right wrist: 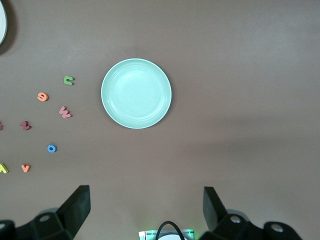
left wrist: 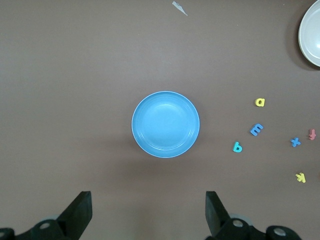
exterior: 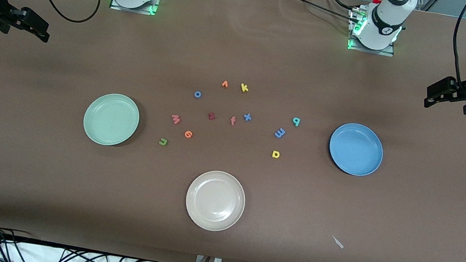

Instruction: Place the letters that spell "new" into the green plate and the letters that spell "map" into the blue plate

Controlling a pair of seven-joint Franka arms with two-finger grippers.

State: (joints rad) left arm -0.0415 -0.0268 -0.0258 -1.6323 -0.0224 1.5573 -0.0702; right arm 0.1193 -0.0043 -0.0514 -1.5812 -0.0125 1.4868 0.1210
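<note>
The green plate (exterior: 111, 119) (right wrist: 136, 93) lies toward the right arm's end. Beside it are the olive n (exterior: 163, 141) (right wrist: 69, 80), pink w (exterior: 175, 118) (right wrist: 65, 112) and orange e (exterior: 188, 134) (right wrist: 43, 96). The blue plate (exterior: 356, 149) (left wrist: 165, 124) lies toward the left arm's end, with the blue m (exterior: 280, 132) (left wrist: 256, 129), teal p (exterior: 296, 121) (left wrist: 237, 147) and yellow a (exterior: 275, 154) (left wrist: 260, 102) beside it. Both plates hold nothing. My right gripper (exterior: 29, 26) (right wrist: 146, 207) hangs open high over its end of the table. My left gripper (exterior: 447, 100) (left wrist: 149, 210) hangs open likewise.
A cream plate (exterior: 215, 200) sits nearest the front camera. Other letters lie mid-table: orange wedge (exterior: 224, 84), yellow k (exterior: 244, 88), blue o (exterior: 198, 94), dark red letter (exterior: 211, 116), salmon f (exterior: 233, 121), blue x (exterior: 247, 117). A white scrap (exterior: 338, 242) lies near the front edge.
</note>
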